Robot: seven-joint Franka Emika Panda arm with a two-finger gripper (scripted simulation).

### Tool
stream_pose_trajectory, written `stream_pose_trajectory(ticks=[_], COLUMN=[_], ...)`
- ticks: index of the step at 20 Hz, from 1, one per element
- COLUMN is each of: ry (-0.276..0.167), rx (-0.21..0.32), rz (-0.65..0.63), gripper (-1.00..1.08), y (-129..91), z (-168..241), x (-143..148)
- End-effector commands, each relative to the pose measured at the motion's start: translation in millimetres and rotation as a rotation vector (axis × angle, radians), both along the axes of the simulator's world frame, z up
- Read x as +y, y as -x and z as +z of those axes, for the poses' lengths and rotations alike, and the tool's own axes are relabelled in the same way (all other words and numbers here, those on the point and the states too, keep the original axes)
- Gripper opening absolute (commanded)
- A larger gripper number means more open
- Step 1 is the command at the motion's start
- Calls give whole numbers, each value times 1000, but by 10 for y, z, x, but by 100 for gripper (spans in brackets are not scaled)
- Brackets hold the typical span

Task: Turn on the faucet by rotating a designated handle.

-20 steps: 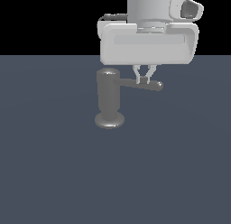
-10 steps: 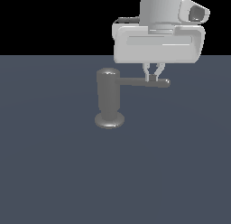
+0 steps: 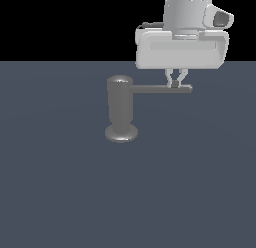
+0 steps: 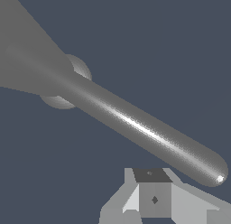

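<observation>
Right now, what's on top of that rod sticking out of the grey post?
The gripper sits over the handle near its tip, fingertips at the rod. Whether they touch is unclear. Its body hides nothing of the faucet.

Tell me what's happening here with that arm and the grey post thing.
A simulated Panda arm is working on a faucet, an upright grey cylinder on a round base. Its gripper is down at the outer end of the handle, the thin rod sticking out sideways toward the exterior view's right. The jaws sit close together right by the rod near its tip, on one side of it in the wrist view. Whether they actually touch it is hard to tell.
</observation>
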State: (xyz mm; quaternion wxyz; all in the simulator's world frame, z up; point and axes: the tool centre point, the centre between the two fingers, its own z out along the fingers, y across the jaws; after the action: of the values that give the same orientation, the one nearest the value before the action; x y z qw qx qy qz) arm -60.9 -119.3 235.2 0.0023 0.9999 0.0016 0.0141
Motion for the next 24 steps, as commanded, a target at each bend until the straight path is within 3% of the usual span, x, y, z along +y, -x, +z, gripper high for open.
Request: stream_pose_trajectory(ticks=[1,24], ry=[-1,-4], rx=[10,25], rz=[6,-11], gripper=[-100,-100], y=[-74,-631], z=[-68,-134], x=[-25,-557])
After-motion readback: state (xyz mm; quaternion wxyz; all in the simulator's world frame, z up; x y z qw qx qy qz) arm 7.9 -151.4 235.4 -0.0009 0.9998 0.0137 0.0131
